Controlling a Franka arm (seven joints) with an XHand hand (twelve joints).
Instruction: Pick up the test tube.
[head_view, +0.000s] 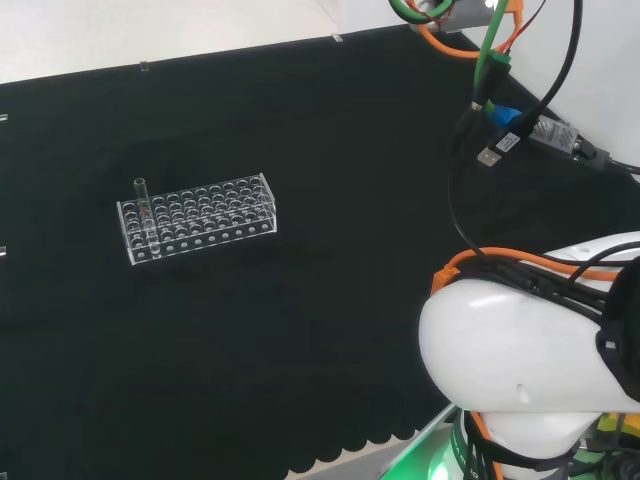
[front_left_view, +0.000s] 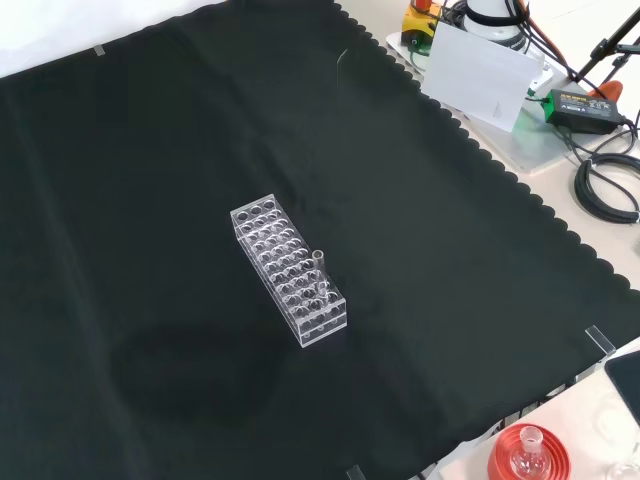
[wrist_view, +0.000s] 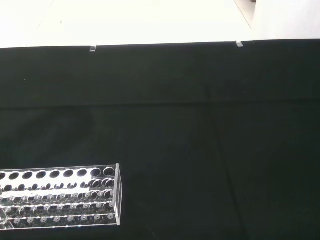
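Clear test tube (head_view: 141, 200) upright at end of clear rack (head_view: 197, 217) on bench. Best approached from above, pinched near rim, lifted straight. Hand state: not holding the tube; open or closed, cannot tell.

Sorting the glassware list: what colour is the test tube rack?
Clear and colourless, the rack shows best in the front view.

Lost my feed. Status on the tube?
Test tube upright at one end of the rack. Untouched. Cloth around the rack bare.
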